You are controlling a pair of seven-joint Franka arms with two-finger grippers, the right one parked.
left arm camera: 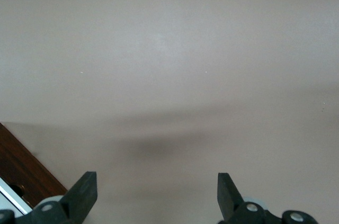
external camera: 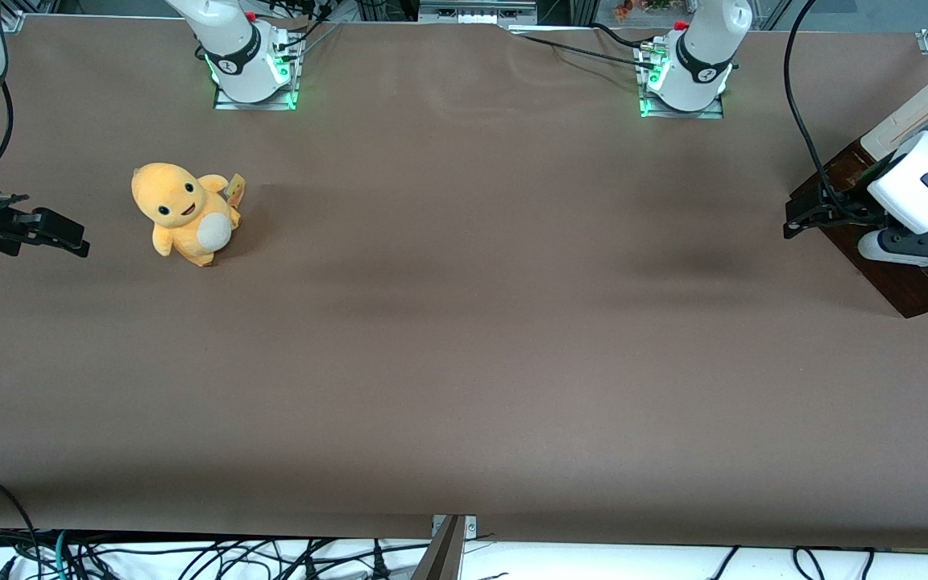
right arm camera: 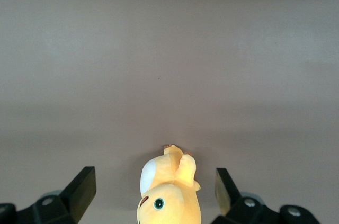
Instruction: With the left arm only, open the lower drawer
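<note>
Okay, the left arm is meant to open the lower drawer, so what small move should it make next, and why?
Probably turn the left arm's black two-finger gripper toward the dark brown wooden drawer unit and bring it nearer. The jaws stand open with only bare brown table between them, and just a corner of dark wood with a strip of white shows beside them, so nothing is lined up to grasp yet.

I see soft, even overhead light on the counter (external camera: 464, 338), faint blurred shadow bands across it, green glow at the arm bases (external camera: 254, 76), no harsh glare.
</note>
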